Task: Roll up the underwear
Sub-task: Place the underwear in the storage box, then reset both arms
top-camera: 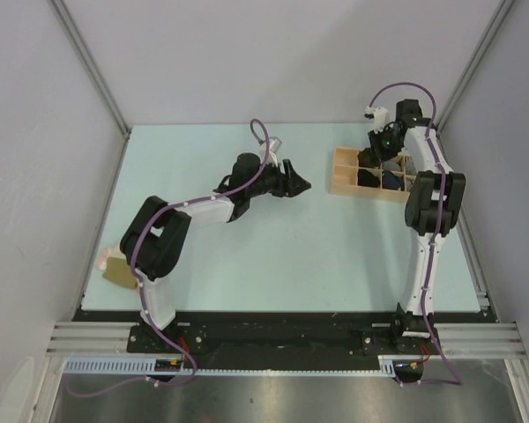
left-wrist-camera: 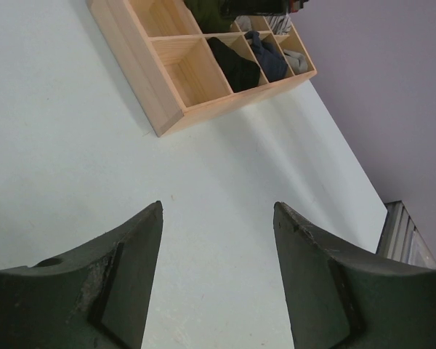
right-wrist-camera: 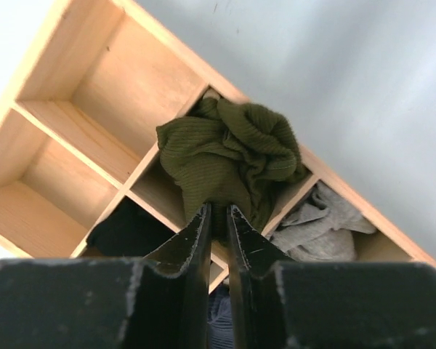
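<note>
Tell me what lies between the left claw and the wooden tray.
Nothing: only bare pale tabletop separates the left claw from the wooden tray, shown in the left wrist view.

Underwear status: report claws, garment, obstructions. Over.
Left claw open, over the table. Right claw shut on olive underwear, bunched over a wooden tray compartment. Grey underwear in the neighbouring compartment, dividers close around.

Overhead camera looks down on the table [top-camera: 273,256] — both wrist cameras face the tray [left-wrist-camera: 127,69], right nearest.
</note>
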`<state>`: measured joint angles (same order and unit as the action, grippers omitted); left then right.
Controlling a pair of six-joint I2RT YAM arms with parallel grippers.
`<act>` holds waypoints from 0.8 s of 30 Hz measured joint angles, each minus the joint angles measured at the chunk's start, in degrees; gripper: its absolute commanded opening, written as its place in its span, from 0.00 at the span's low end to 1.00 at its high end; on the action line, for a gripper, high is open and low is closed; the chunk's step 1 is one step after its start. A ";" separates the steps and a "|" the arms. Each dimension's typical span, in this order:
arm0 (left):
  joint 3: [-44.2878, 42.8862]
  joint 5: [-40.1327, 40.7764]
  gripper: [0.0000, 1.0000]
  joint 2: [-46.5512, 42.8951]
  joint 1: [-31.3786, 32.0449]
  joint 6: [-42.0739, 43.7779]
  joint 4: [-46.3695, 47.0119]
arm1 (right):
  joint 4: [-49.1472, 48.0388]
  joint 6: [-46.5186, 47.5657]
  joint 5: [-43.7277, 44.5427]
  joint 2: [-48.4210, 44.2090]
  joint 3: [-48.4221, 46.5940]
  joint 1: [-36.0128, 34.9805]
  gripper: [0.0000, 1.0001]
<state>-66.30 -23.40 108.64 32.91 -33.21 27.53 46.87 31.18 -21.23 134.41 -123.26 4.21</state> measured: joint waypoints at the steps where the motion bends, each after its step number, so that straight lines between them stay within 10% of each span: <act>1: 0.00 -0.22 0.67 0.00 -0.04 -0.04 0.31 | 0.48 0.35 0.24 0.50 -0.09 -0.02 0.15; 19: 0.94 1.38 0.72 -5.01 -0.17 3.78 -2.51 | 6.97 1.79 1.07 5.46 -6.78 -0.20 0.20; 24: 0.94 3.45 1.00 -10.38 -0.66 7.67 -5.40 | 9.29 1.38 -2.01 6.71 -9.14 0.57 0.36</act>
<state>-65.36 -19.94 98.26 32.25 -25.54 22.13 56.16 32.56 -23.24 141.12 -132.40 4.78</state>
